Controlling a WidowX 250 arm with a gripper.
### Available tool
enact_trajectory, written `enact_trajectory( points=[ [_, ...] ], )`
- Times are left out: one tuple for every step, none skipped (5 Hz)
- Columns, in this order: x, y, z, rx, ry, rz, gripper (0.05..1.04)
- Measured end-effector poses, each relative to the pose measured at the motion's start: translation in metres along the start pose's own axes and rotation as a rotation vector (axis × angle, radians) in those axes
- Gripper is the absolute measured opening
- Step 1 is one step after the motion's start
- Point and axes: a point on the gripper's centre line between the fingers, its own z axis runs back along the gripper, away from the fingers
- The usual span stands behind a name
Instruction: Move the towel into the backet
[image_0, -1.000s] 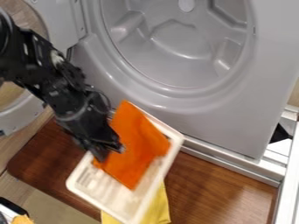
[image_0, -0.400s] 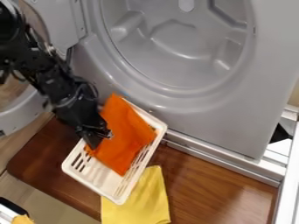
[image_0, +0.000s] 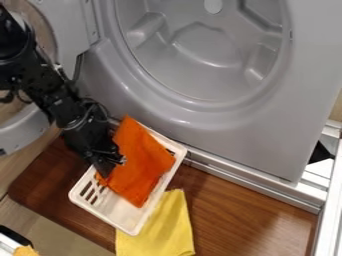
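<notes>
1. One orange towel (image_0: 141, 162) lies in one white basket (image_0: 120, 207); one yellow towel (image_0: 162, 227) lies at the basket's 5 o'clock, partly covered by it.
2. One gripper (image_0: 110, 164) hangs at the basket's 10 o'clock; it's nearly closed.
3. Both towels should handle light, limp and unbreakable; I'd pinch the yellow one's free 3 o'clock edge.

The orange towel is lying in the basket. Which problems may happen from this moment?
The gripper is right at the orange towel, so its next move might drag the towel or shift the basket. The towel's top corner reaches the basket's rim and may slip over. The basket's lower end overlaps the yellow cloth, which might be pulled along.
</notes>
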Motion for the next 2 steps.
enact_trajectory(
  points=[
    [-0.0004,0.0016,0.0007,0.014,0.022,0.002,0.349],
    [0.003,-0.0066,0.001,0.008,0.044,-0.054,0.657]
  ],
)
